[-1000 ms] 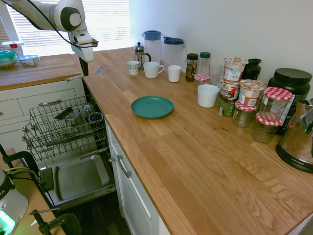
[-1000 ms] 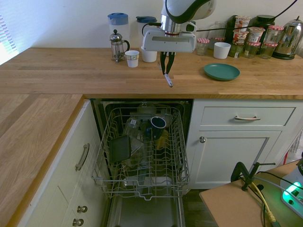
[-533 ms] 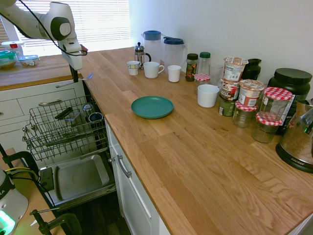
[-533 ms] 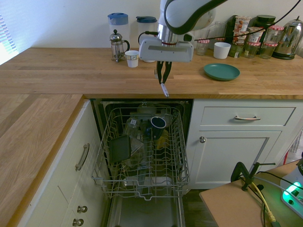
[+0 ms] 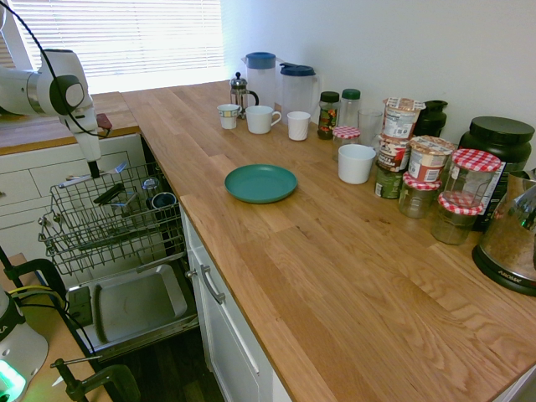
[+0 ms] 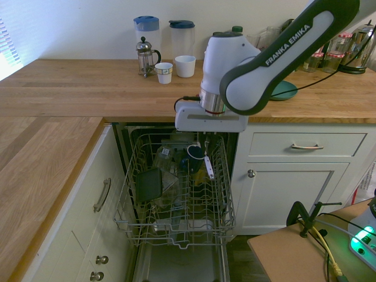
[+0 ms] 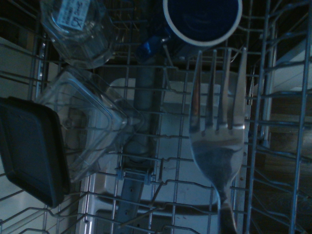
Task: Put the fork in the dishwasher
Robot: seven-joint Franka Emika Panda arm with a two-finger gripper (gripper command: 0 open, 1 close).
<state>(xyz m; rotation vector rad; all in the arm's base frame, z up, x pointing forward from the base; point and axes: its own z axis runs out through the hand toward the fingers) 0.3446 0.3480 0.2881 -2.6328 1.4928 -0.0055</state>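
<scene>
My gripper (image 6: 205, 144) is shut on the fork (image 6: 209, 166), a slim silver one that hangs slanting from the fingers just above the dishwasher's pulled-out wire rack (image 6: 176, 226). From the other side the gripper (image 5: 95, 170) sits over the rack's (image 5: 84, 230) back edge with the fork (image 5: 115, 169) held roughly level. In the wrist view the fork (image 7: 217, 146) points its tines at a blue mug (image 7: 202, 19) in the rack. The dishwasher door (image 5: 134, 306) lies open below.
The rack holds a dark square lid (image 6: 149, 185), clear containers (image 7: 87, 122) and the blue mug (image 6: 195, 153). White drawers flank the dishwasher. On the wooden counter stand a teal plate (image 5: 260, 182), cups, a French press (image 5: 239, 90), jugs and jars.
The arm has swung off the counter edge and dropped down over the open rack, carrying the fork with it. The fork now hangs just above the rack wires.
</scene>
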